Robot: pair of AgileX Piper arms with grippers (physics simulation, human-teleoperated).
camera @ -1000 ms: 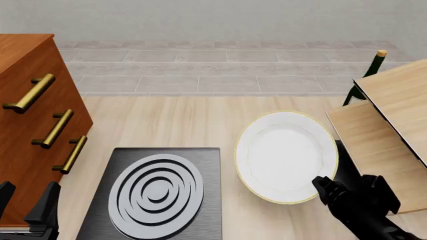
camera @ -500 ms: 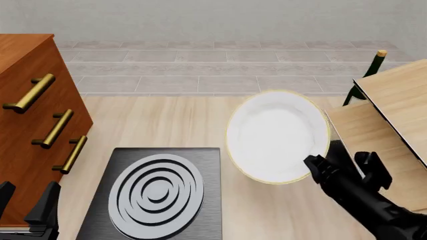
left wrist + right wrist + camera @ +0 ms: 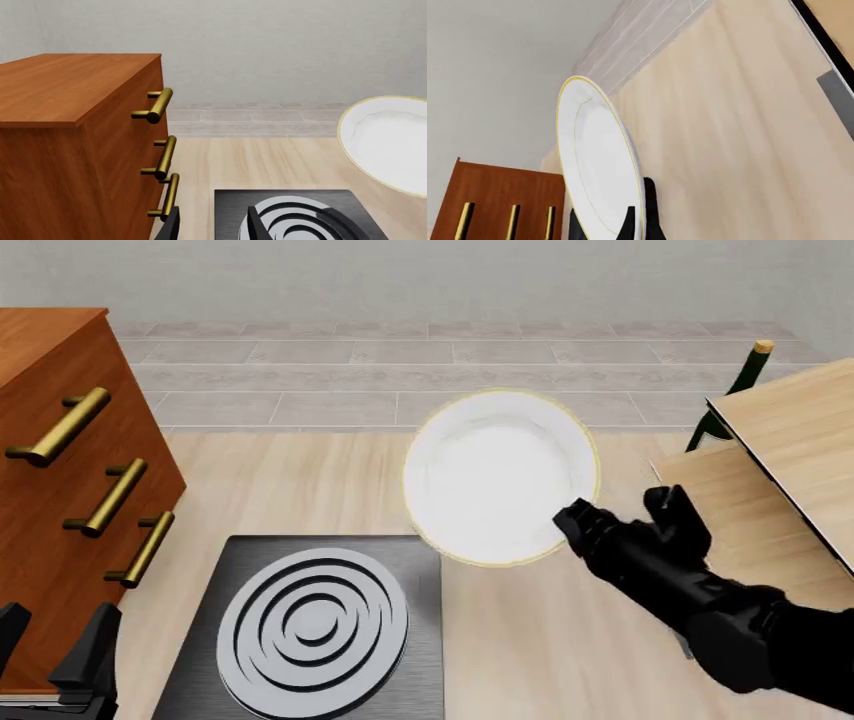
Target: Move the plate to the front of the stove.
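The white plate (image 3: 497, 472) with its thin gold rim hangs tilted above the table, just beyond the far right corner of the black stove (image 3: 416, 558) with its grey ringed burner (image 3: 314, 625). My right gripper (image 3: 579, 524) is shut on the plate's near right rim. In the right wrist view the plate (image 3: 594, 165) stands almost edge-on between the two fingers of the right gripper (image 3: 620, 227). My left gripper (image 3: 51, 642) rests open and empty at the front left, beside the stove (image 3: 230, 200). The left wrist view also catches the plate (image 3: 393, 145).
A brown drawer cabinet (image 3: 60, 470) with brass handles stands at the left, close to the stove. Light wooden boards (image 3: 787, 470) lie stacked at the right, with a green bottle (image 3: 741, 380) behind them. A tiled strip runs along the back wall.
The right gripper has lifted the plate off the table and carried it left and away, toward the stove's far side. The plate tilts about as much as before. The left arm has not moved.
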